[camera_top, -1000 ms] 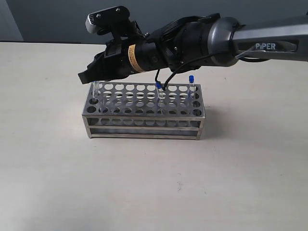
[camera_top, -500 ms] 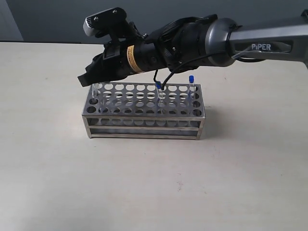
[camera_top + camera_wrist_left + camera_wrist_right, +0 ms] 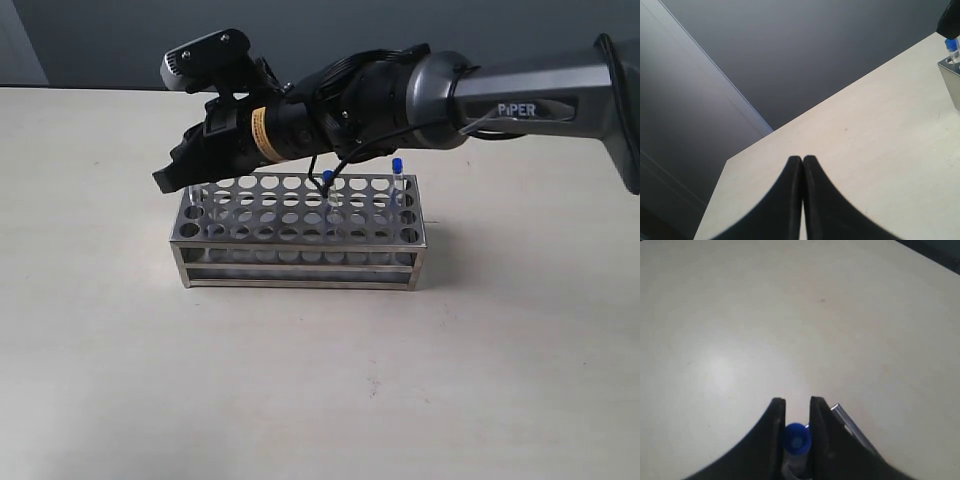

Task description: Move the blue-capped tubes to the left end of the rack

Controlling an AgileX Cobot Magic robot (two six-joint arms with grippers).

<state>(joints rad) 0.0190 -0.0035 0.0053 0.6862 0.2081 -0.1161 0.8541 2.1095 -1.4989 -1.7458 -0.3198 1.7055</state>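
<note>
One tube (image 3: 796, 439) stands upright at the rack's (image 3: 300, 262) left end, its cap pinched in our right gripper's (image 3: 796, 407) narrow jaws. Our left gripper (image 3: 802, 200), jaws pressed together, sits farther off.

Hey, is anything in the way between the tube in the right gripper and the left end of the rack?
Nothing visible. The right gripper holds the blue-capped tube at the left end of the rack; the other tubes stand farther right.
</note>
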